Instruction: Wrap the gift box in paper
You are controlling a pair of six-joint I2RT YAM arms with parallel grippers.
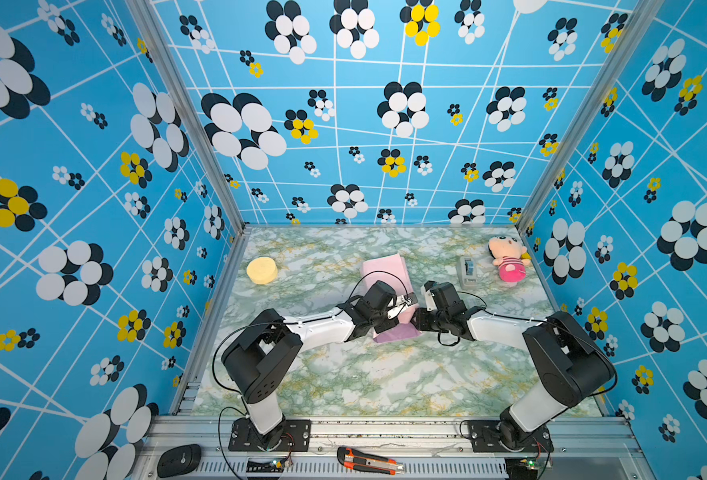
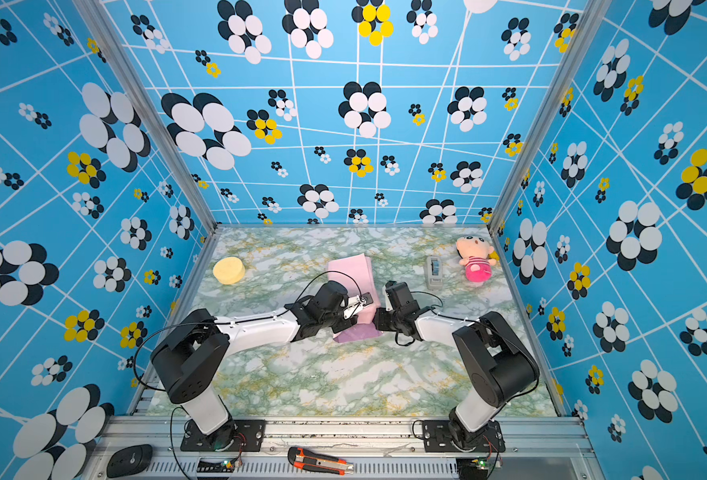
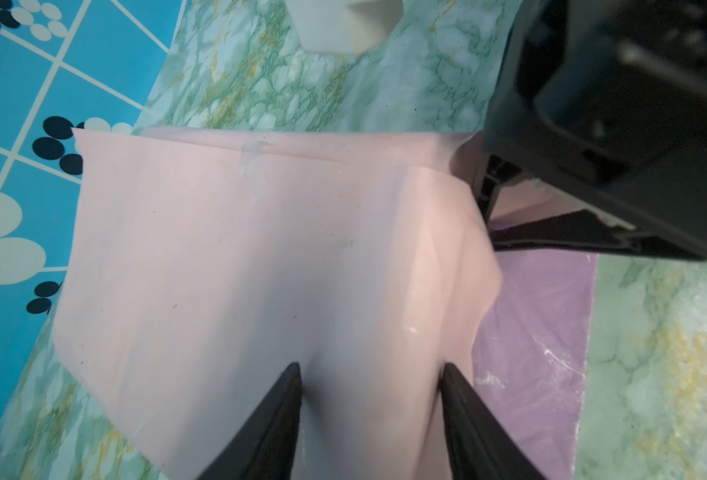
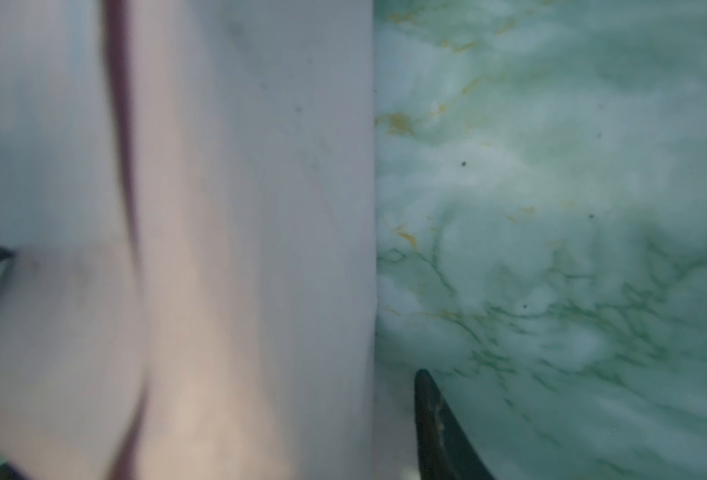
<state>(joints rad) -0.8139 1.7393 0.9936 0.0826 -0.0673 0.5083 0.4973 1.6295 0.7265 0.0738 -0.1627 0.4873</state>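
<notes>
Shows, in both top views, the paper [image 1: 385, 266] on the marbled table [image 1: 385, 374], near the grey tape dispenser [image 1: 468, 272], to its left and apart from it. Presents the sheet pale pink side outward, folded up into a raised, block-like form. Exposes the lilac side only at the end farther from the dispenser, flat on the table toward the front rail [image 1: 385, 432]. Gives no glimpse of the gift box in any view.

Places the left gripper [image 3: 372, 368] over the pink surface, reaching in from the side away from the dispenser. Shows its fingers [image 3: 281, 407] clearly apart, tips down at the pink sheet with paper spanning the gap, clamped on nothing visible. Cannot tell touching from just above.

Sets the right gripper [image 1: 419, 322] against the dispenser-side edge of the paper, nearer the front rail than the dispenser is. Shows, in the right wrist view, a single dark finger [image 4: 435, 428] just beside the straight paper edge, over bare table. Loses the second finger in the blur, but has the fingers apart; cannot tell any hold on the sheet.

Puts a plush doll [image 1: 507, 259] just beside the dispenser, on the side away from the paper, and a pale yellow round block [image 1: 262, 270] well apart from the dispenser, beyond the paper. Shows an orange-and-black utility knife [image 1: 368, 460] just past the front rail, well apart from the dispenser.
</notes>
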